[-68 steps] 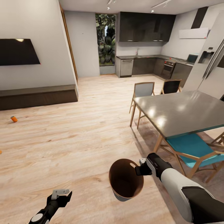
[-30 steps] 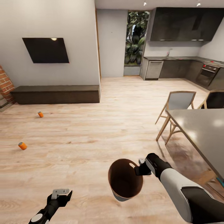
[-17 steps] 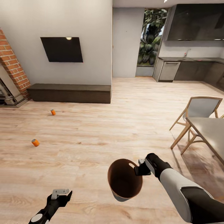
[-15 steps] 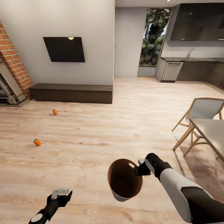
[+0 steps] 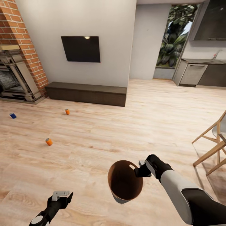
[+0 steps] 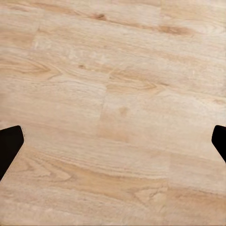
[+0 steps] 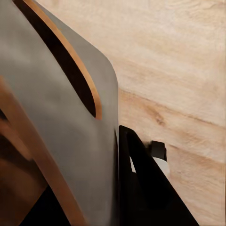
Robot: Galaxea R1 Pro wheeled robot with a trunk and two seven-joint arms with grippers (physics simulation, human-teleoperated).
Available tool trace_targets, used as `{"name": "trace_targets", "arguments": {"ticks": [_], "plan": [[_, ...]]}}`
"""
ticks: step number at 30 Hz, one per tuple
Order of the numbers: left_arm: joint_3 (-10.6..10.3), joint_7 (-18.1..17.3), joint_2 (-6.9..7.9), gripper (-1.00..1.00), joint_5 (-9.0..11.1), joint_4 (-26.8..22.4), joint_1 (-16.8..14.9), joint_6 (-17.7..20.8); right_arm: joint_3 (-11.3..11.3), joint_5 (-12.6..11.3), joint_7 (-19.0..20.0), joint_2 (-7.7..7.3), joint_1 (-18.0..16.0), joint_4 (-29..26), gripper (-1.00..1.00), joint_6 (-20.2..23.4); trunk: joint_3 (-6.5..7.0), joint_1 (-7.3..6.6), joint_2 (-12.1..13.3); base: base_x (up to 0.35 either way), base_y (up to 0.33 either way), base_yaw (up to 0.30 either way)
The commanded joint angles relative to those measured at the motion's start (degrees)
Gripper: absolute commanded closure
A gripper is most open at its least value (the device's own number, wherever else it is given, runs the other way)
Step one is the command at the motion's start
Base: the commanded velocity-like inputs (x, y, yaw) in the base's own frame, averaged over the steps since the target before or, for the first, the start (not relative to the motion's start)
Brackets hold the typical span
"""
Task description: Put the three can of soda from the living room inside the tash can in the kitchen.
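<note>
My right gripper (image 5: 140, 169) is shut on the rim of the trash can (image 5: 125, 182), a grey tapered bin with a brown-copper inside, held tilted above the wood floor in the head view. Up close in the right wrist view, the bin's grey wall (image 7: 61, 136) lies against a dark finger (image 7: 141, 183). Three soda cans lie on the living-room floor far to the left: an orange one (image 5: 49, 142), a second orange one (image 5: 67, 111) near the low cabinet, and a blue one (image 5: 13, 115) by the fireplace. My left gripper (image 5: 61, 196) hangs low, open and empty; its fingertips (image 6: 9, 146) frame bare floor.
A long low dark cabinet (image 5: 87, 93) runs under the black wall screen (image 5: 81, 49). The stone fireplace (image 5: 14, 81) and brick column (image 5: 25, 40) stand at left. Kitchen cabinets (image 5: 201, 74) sit at far right, and a wooden chair (image 5: 213, 147) is near my right side.
The whole view has swung left: the fireplace and the blue can have come into sight, while the dining table has slid out at the right. Both arms and the held bin keep their pose.
</note>
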Motion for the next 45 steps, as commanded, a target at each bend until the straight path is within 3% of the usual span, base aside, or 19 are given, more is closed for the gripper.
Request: {"name": "trace_targets", "arguments": {"ticks": [1, 45], "plan": [[0.0, 0.0, 0.00, -1.00, 0.0, 0.0, 0.0, 0.0, -0.3, -1.1, 0.3, 0.03, 0.0, 0.0, 1.00, 0.1, -0.02, -0.01, 0.0, 0.320, 0.022, 0.233], [0.2, 0.0, 0.00, -1.00, 0.2, 0.7, 0.0, 0.0, -0.3, -1.1, 0.3, 0.73, 0.0, 0.1, 1.00, 0.1, -1.70, -0.01, 0.0, 0.324, 0.001, 0.223]]}}
